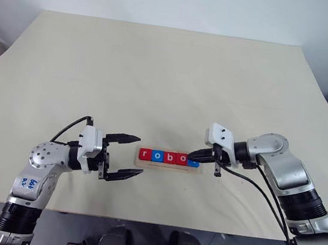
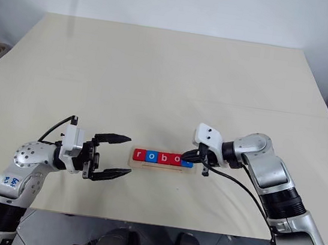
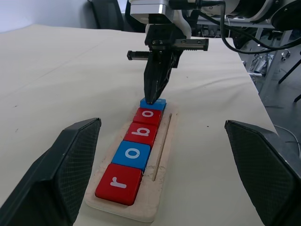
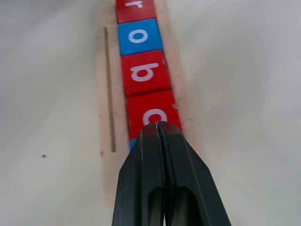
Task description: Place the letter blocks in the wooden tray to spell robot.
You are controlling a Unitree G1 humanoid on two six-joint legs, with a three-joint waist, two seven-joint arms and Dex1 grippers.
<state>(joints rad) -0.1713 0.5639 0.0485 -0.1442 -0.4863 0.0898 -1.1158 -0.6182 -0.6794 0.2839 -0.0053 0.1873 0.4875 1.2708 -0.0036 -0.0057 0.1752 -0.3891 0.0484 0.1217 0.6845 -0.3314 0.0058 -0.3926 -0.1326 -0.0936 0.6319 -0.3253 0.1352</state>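
Note:
The wooden tray (image 1: 167, 167) lies near the table's front edge, between my two grippers. In it sit the letter blocks in a row: red r (image 1: 144, 154), blue o (image 1: 157, 156), red b (image 1: 170, 158), red o (image 1: 182, 159) and a blue block (image 3: 159, 104) at the right end, its letter hidden. My right gripper (image 1: 191, 157) is shut, and its tip rests on that last blue block. My left gripper (image 1: 140, 155) stands open just off the tray's left end, its fingers (image 3: 66, 169) on either side of the row, touching nothing.
The pale table (image 1: 157, 79) spreads wide beyond the tray. Its front edge runs close below both arms. A cable (image 1: 252, 185) hangs from my right wrist over the table.

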